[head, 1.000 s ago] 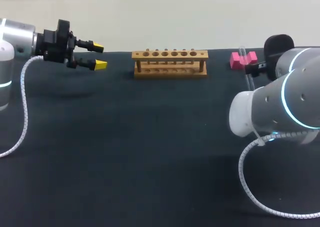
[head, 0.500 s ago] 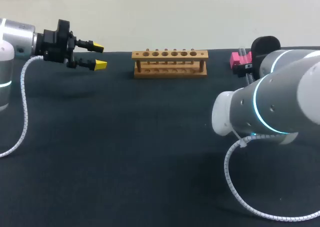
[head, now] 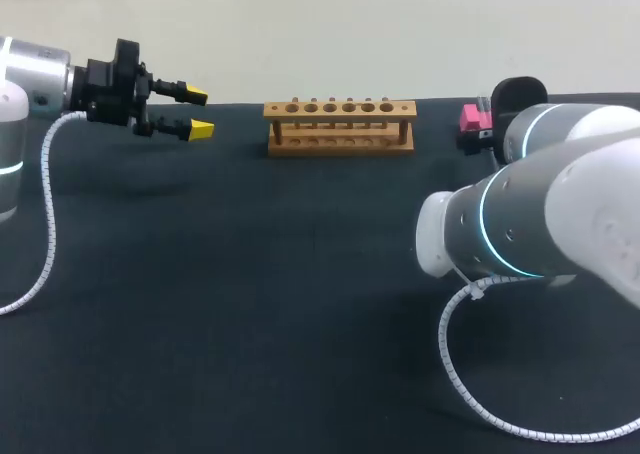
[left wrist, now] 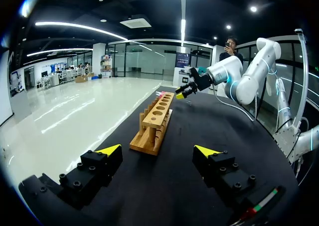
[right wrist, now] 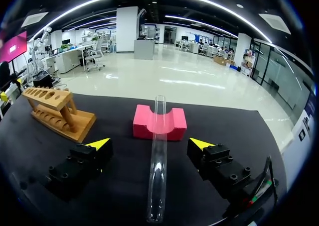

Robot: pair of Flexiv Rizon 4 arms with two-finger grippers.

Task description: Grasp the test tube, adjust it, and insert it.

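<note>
Risk: right gripper (right wrist: 149,144) gapes wide astride tube (right wrist: 157,171), block (right wrist: 173,125) at its 12 o'clock; off-centre closing may roll tube off block.

The right arm (head: 530,224) swings its elbow farther in from the desk's right edge toward the middle. Its wrist draws closer to the pink block (head: 471,118) near the far right corner, now hiding most of the test tube (right wrist: 158,151) from the head view.

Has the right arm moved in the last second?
Yes. The right arm has shifted toward the wooden rack; its black wrist now overlaps the pink block, which was fully visible before.
</note>
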